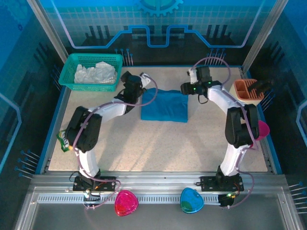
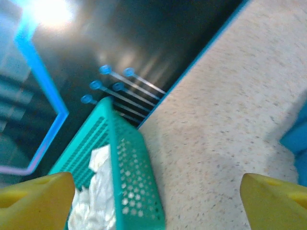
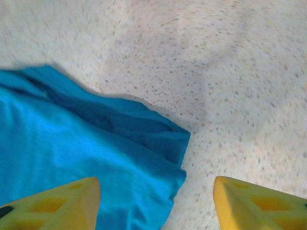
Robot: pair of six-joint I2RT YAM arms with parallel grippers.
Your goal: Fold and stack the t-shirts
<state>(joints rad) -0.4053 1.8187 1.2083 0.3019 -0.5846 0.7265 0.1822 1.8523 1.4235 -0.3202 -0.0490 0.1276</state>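
Centre: folded blue shirt (image 1: 164, 106). In green basket (image 1: 72, 62): crumpled white shirt (image 1: 96, 73). Near basket: left gripper (image 2: 158, 206), spread, empty. Over blue shirt corner: right gripper (image 3: 156, 203), spread, empty.

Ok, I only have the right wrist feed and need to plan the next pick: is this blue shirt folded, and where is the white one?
Observer: The teal-blue t-shirt lies folded into a rough rectangle mid-table, between the two arms.
Operator: And the white one?
Observer: The white t-shirt sits crumpled inside the green mesh basket at the table's far left corner.
Operator: Is the left arm holding anything?
Observer: No, the left fingers stand wide apart with nothing between them, beside the basket.
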